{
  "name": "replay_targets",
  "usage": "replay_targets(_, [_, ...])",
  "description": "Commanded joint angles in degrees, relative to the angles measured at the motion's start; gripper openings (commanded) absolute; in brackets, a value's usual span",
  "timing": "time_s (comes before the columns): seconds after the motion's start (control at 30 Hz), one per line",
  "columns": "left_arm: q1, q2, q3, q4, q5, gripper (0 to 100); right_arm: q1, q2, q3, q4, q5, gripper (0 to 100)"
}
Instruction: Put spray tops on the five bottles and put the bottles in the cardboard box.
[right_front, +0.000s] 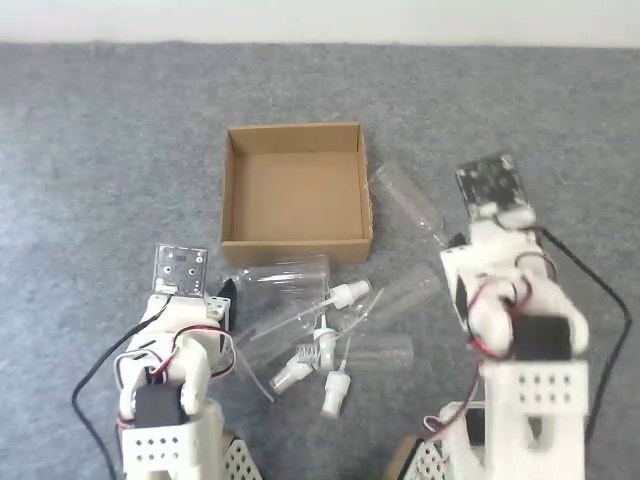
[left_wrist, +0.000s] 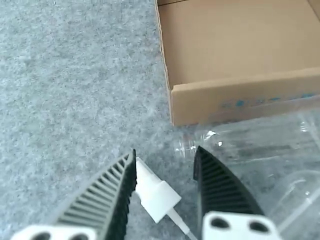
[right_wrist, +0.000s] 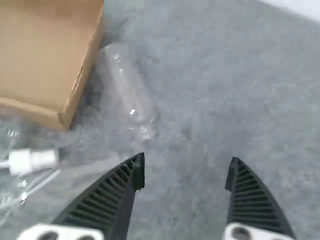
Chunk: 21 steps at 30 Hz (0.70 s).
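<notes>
Surface: grey mat (right_front: 100, 150) covers the table, with a pale strip of wall along the far edge.
Left gripper (left_wrist: 165, 157): at the near left, low over the mat, jaws apart.
Spray top (left_wrist: 155, 192): white, lying on the mat between the left gripper's fingers, close to one finger and not clamped.
Right gripper (right_wrist: 187, 162): at the right, jaws spread wide over bare mat, holding nothing.
Clear bottle (left_wrist: 260, 145): on its side just beside the box's near wall, neck pointing left towards the left gripper.
Second bottle (right_wrist: 127, 92): on its side just beside the box's right wall, neck towards the right gripper.
Cardboard box (right_front: 295, 245): open-topped, in the middle, on the far side of both arms.
Other bottles (right_front: 375, 350): lying near the box's near side, between the two arms.
Loose spray tops (right_front: 335, 390): white, scattered among those bottles; I cannot tell whether any is fitted.
</notes>
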Motion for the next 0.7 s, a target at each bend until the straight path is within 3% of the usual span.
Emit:
replay_targets(0.0, [-0.35, -0.88, -3.12, 0.09, -0.26, 18, -2.51, 11.12, -8.79, 0.57, 0.44, 26.1])
replay_targets(0.67, [-0.35, -0.88, -2.51, -0.26, -0.35, 18, -5.05, 49.45, -31.47, 0.57, 0.88, 26.1])
